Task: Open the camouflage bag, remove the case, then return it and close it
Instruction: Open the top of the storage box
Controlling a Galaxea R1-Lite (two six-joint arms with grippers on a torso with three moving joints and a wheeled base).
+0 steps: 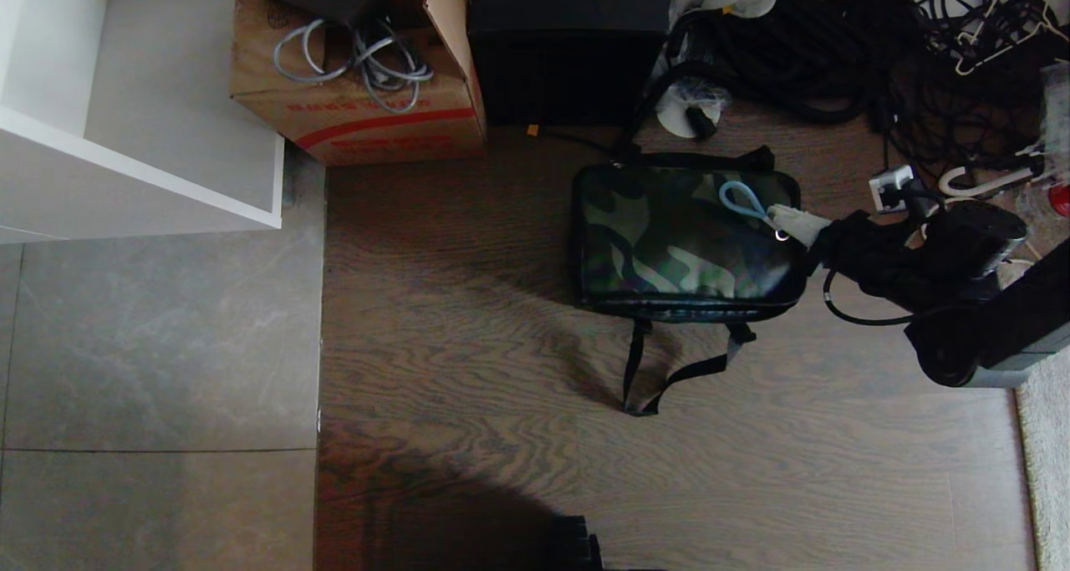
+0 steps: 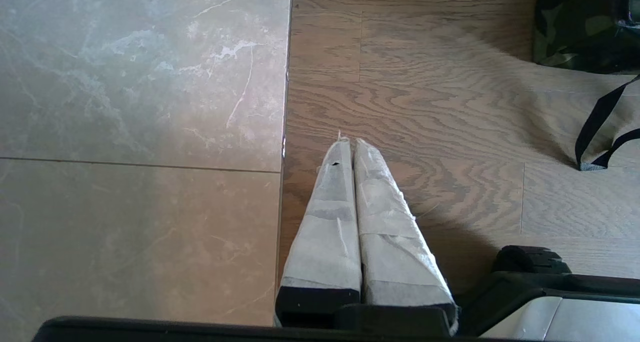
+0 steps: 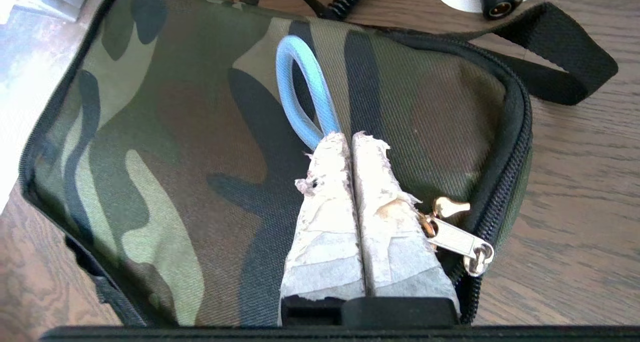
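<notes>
The camouflage bag (image 1: 677, 237) lies flat on the wooden floor with its zipper closed along the edge. My right gripper (image 1: 782, 220) reaches in from the right over the bag's right end. In the right wrist view the bag (image 3: 175, 131) fills the picture, and the right gripper (image 3: 350, 137) is shut with the base of the pale blue zipper loop (image 3: 300, 86) lying under its tips. The silver zipper pull (image 3: 455, 237) lies just beside the fingers. My left gripper (image 2: 348, 141) hangs shut and empty over the floor, away from the bag (image 2: 575, 26). The case is hidden.
Behind the bag stand a brown cardboard box (image 1: 359, 94) with grey cables and a tall black box (image 1: 568, 44). A tangle of black cables (image 1: 836, 53) fills the back right. A white shelf (image 1: 142, 111) is at the left. The bag's black strap (image 1: 669, 379) trails forward.
</notes>
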